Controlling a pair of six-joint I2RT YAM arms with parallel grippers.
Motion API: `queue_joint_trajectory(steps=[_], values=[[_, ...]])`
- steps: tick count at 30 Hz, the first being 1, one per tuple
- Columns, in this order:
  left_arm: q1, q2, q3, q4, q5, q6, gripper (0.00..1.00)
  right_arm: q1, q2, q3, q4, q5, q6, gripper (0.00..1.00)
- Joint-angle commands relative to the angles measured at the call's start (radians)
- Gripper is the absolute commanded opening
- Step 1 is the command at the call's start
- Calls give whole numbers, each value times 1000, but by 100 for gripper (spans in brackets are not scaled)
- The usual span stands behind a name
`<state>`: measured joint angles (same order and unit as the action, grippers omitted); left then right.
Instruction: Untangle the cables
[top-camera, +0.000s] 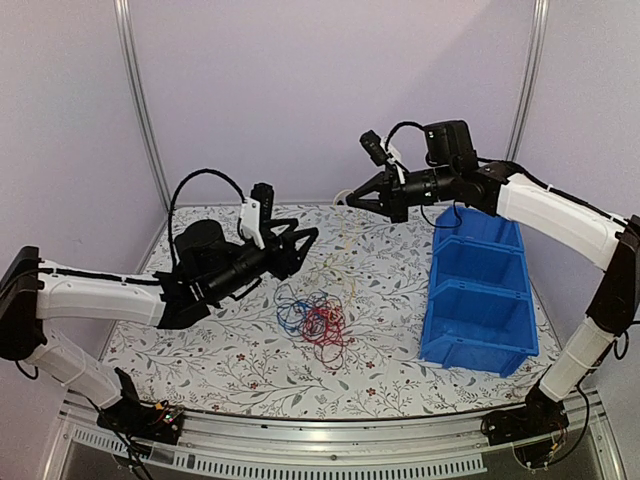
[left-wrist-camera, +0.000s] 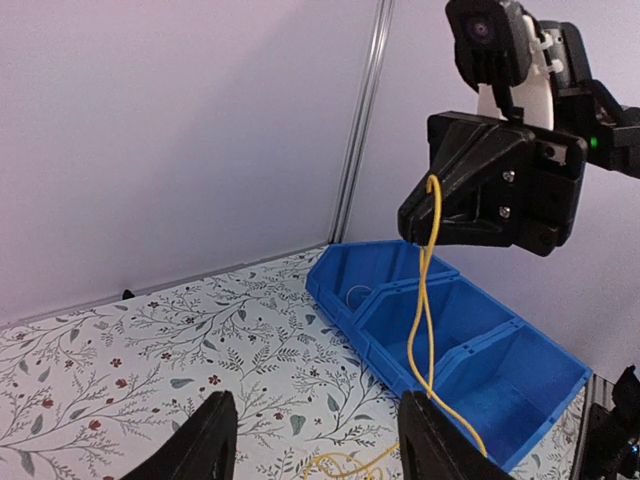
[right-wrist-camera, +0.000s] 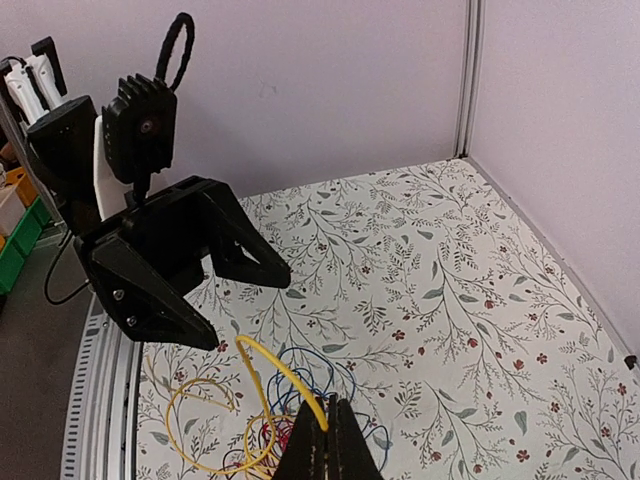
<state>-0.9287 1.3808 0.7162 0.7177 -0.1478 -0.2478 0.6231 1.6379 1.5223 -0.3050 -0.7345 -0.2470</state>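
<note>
Our right pincer (right-wrist-camera: 325, 445) is clamped on a yellow strand (left-wrist-camera: 423, 280) that trails down to the desk (top-camera: 400, 275). Facing it, our left pincer (top-camera: 310, 240) hangs wide apart, gripping nothing. Below and between both, we see the cables (top-camera: 315, 318) clumped on the desk.

A clump of thin red, blue and yellow wires (top-camera: 318, 322) lies on the floral-print tabletop (top-camera: 400, 270), left of the blue plastic three-compartment bin (top-camera: 478, 283); a thin yellow wire (right-wrist-camera: 290, 380) hangs behind it.

one left hand (top-camera: 306, 248), one right hand (top-camera: 352, 198), one cable clump (top-camera: 318, 320), one yellow wire (left-wrist-camera: 421, 300), one three-compartment blue bin (top-camera: 470, 352).
</note>
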Motion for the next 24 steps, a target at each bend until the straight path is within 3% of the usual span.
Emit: queue_joint_trajectory(steps=[1, 12, 18, 24], values=[[-22, 81, 91, 27, 67, 63, 55, 28, 21, -8, 16, 8, 11, 0], [-26, 285, 236, 33, 128, 46, 52, 46, 19, -14, 10, 12, 5, 0], [-18, 340, 249, 52, 30, -21, 35, 47, 3, -16, 0, -7, 10, 0], [-4, 439, 267, 97, 74, -25, 19, 47, -55, 29, -45, -41, 8, 0]])
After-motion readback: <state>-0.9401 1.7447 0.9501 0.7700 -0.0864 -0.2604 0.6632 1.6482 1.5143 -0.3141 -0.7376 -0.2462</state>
